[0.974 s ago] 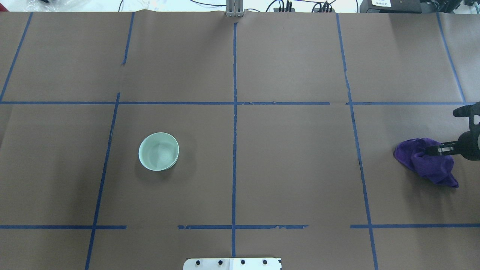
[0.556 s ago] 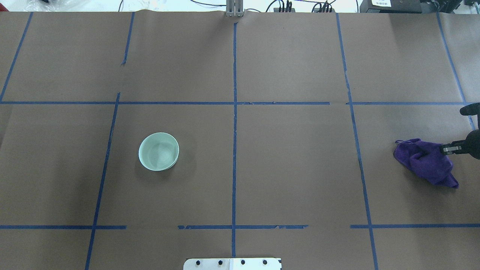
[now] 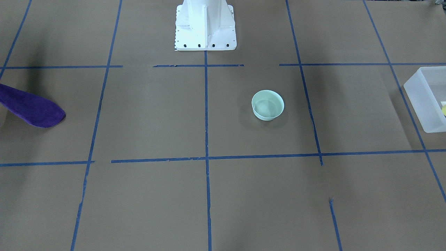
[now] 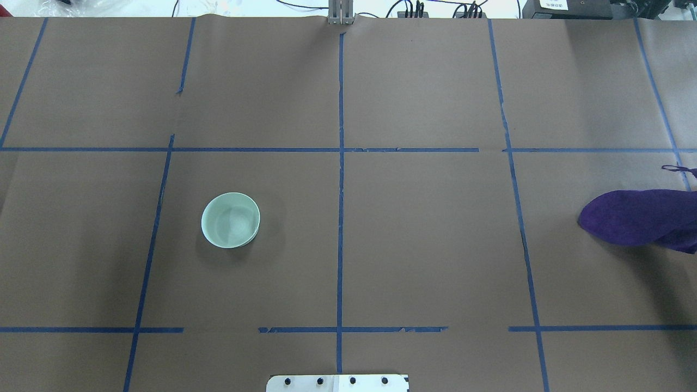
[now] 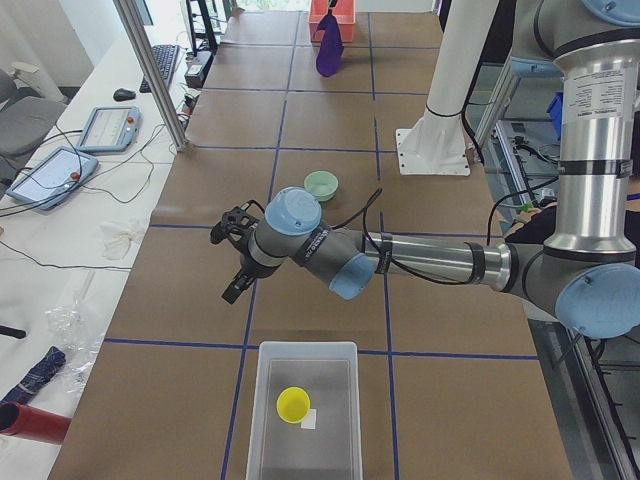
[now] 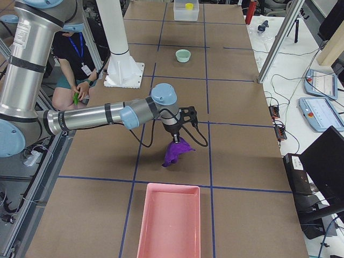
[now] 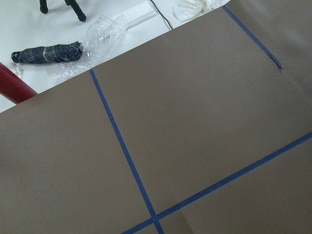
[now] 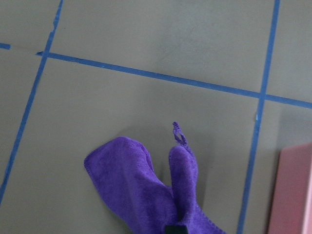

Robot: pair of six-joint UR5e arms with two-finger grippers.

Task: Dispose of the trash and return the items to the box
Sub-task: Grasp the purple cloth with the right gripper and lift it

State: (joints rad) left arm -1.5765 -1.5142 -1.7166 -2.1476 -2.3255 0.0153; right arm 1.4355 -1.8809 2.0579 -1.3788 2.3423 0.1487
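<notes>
Holding purple cloth (image 6: 173,154) aloft | right end effector (image 6: 174,141) | near pink tray (image 6: 168,226)

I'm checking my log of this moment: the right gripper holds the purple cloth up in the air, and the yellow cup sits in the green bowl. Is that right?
Not quite. The yellow cup sits in the translucent bin, not in the green bowl; the exterior left view shows it. The rest stands: the right gripper holds the purple cloth up in the air.
</notes>
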